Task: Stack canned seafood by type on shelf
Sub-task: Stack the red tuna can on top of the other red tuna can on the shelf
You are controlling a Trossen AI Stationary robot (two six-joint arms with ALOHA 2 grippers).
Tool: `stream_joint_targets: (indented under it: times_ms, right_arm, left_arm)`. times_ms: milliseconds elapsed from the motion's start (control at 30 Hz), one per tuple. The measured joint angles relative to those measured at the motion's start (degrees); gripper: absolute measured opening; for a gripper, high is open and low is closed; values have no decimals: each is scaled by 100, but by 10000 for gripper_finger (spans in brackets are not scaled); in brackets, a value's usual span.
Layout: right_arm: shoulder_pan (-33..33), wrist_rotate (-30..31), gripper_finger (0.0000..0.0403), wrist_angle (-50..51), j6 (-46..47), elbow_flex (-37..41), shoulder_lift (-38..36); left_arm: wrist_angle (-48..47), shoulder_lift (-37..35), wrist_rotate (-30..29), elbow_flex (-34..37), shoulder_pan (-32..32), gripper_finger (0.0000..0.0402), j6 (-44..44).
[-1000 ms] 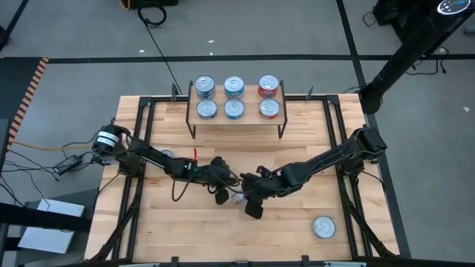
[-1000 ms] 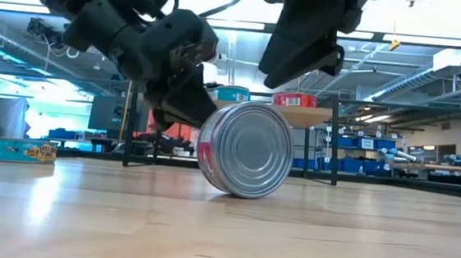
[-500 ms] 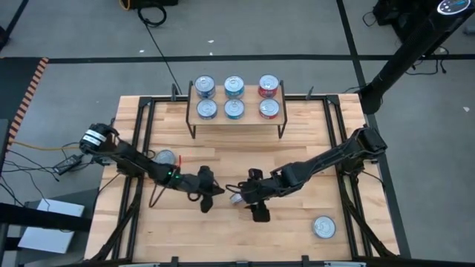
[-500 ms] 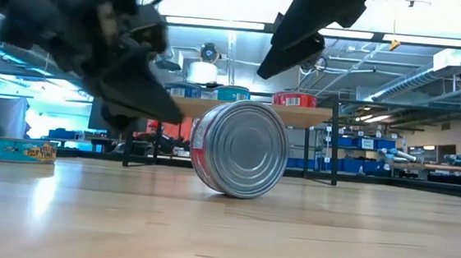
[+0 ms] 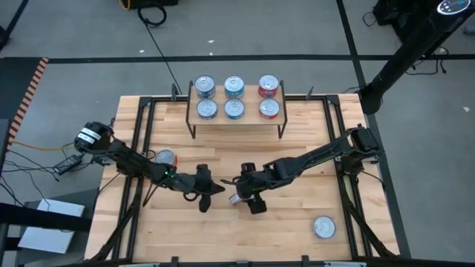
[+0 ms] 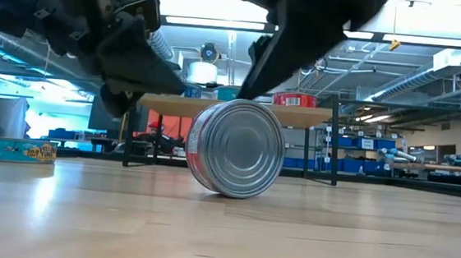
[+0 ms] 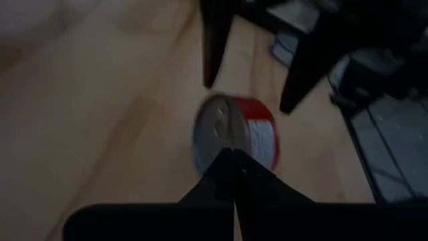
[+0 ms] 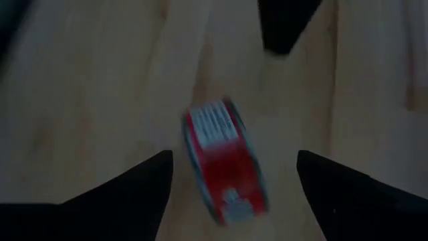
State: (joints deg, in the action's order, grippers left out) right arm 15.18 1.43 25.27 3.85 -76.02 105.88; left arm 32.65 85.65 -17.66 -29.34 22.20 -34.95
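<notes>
Low view: you are facing a red tin (image 6: 237, 148) lying on edge mid-table, rigid, slick, likely rolling; right gripper (image 8: 231, 184), released, is above it; left gripper (image 7: 234, 161) is clenched beside; clamp its flat ends.

Red can (image 8: 224, 164) blurred in both wrist views; label unreadable. High view: the can mostly hidden under right gripper (image 5: 247, 194). Low view: both arms cut off by top edge. Shelf (image 6: 297, 116) cans partly hidden behind the arms.
</notes>
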Motion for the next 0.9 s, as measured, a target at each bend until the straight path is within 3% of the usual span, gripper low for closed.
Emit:
stream_joint_targets:
  times_ms: [233,567,900]
  right_arm:
    - [-43,-167,307,295,-853,6,9]
    - [-154,-290,268,-107,-858,6,17]
    - [-132,-545,259,-308,-689,6,369]
  left_arm:
    - [126,-2,-608,-1,-4,1,-282]
    - [74,-2,-640,-1,-11,1,-145]
    - [115,-2,-565,-1,-2,1,-169]
